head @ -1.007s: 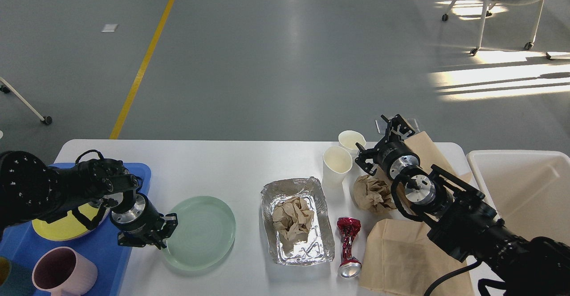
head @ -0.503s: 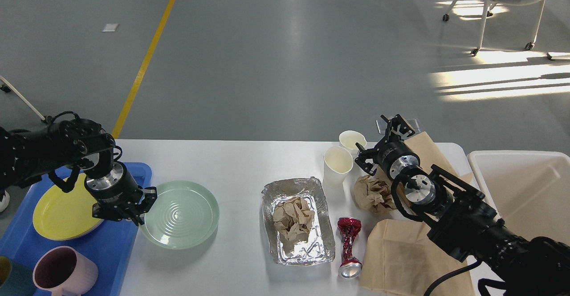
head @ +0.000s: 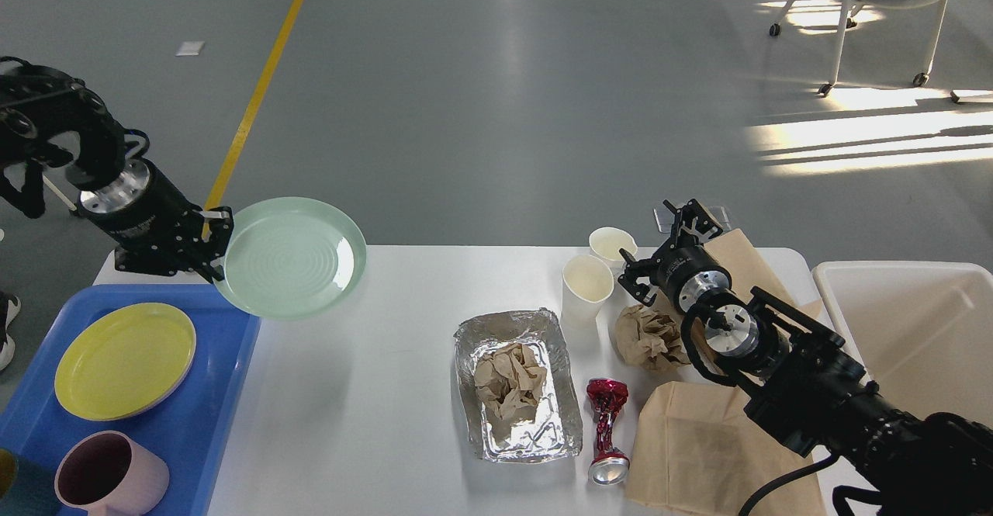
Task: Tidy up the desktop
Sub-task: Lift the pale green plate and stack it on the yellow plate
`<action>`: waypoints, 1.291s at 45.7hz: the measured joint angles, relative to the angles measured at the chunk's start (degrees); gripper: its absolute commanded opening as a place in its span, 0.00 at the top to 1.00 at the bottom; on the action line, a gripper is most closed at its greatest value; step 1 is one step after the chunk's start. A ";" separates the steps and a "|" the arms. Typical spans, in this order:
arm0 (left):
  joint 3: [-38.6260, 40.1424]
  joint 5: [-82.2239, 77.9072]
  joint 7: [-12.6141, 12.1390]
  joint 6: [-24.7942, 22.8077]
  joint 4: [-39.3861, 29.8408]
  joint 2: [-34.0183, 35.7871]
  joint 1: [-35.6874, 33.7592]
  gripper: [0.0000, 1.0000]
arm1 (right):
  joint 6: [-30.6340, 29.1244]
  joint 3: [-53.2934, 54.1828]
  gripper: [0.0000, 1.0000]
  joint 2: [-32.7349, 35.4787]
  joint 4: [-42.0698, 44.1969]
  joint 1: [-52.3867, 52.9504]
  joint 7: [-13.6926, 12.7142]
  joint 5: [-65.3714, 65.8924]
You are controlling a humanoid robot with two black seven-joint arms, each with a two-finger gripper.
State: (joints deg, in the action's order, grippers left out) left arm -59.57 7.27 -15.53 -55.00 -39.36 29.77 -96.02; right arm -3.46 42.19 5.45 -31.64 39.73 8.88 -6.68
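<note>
1. Since a second ago, I am lifting the pale green plate [head: 291,256] off the desktop [head: 372,392] toward the upper left of the frame; my left gripper [head: 211,248] is clamping its rim.
2. Next, I judge, it is heading for the blue tray [head: 225,392], beside the yellow plate [head: 124,359].
3. At right of centre, my right gripper [head: 667,240] is hanging with fingers spread, empty, near the paper cups [head: 587,287].
</note>
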 measured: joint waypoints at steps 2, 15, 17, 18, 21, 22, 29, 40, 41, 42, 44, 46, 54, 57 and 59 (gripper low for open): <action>0.04 -0.02 0.00 -0.01 0.00 1.37 -1.04 1.00 | 0.01 0.00 0.00 0.00 0.00 0.00 0.00 -0.01; 0.42 0.19 0.06 -0.01 1.03 10.05 1.62 1.00 | 0.03 0.00 0.00 0.00 0.00 0.00 0.00 -0.01; 1.07 0.21 0.06 -0.02 1.36 11.03 3.57 1.00 | 0.03 0.00 0.00 0.00 0.00 0.00 0.00 0.00; 1.48 0.21 0.06 -0.02 1.59 11.38 4.50 1.00 | 0.03 0.00 0.00 0.00 0.00 0.00 0.00 -0.01; 2.93 0.22 0.06 -0.01 2.52 12.34 7.67 1.00 | 0.03 0.00 0.00 0.00 0.00 0.00 0.00 0.02; 3.41 0.22 0.06 -0.01 2.83 12.60 8.67 1.00 | 0.03 0.00 0.00 0.00 0.00 0.00 0.00 0.02; 7.16 0.23 0.07 1.71 6.26 14.02 15.35 1.00 | 0.03 0.00 0.00 0.00 0.00 0.00 0.01 0.04; 11.46 0.15 0.07 2.69 13.36 14.24 23.32 1.00 | 0.01 0.00 0.00 0.00 0.00 0.00 0.02 0.04; 11.71 0.15 0.07 2.70 13.75 14.27 23.80 1.00 | 0.01 0.00 0.00 0.00 0.00 0.00 0.02 0.03; 12.04 0.15 0.07 2.73 14.20 14.33 24.43 1.00 | 0.01 0.00 0.00 0.00 0.00 0.00 0.02 0.04; 12.76 0.16 0.07 2.76 14.99 14.44 25.65 1.00 | 0.01 0.00 0.00 0.00 0.00 0.00 0.02 0.03; 13.94 0.21 0.08 2.88 16.05 14.51 27.39 1.00 | 0.01 0.00 0.00 0.00 0.00 0.00 0.02 0.04; 21.68 -0.17 0.02 4.34 20.56 14.26 35.36 1.00 | 0.01 0.00 0.00 0.00 0.00 0.00 0.02 0.04; 24.04 -0.50 -0.12 5.13 21.58 14.15 37.37 1.00 | 0.01 0.00 0.00 0.00 0.00 0.00 0.02 0.04; 24.97 -0.61 -0.16 5.76 21.93 14.07 38.19 1.00 | 0.01 0.00 0.00 0.00 0.00 0.00 0.02 0.04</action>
State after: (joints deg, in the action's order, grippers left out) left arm -34.60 6.66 -15.69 -49.24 -17.43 43.84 -57.83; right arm -3.46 42.19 5.45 -31.64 39.73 8.90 -6.65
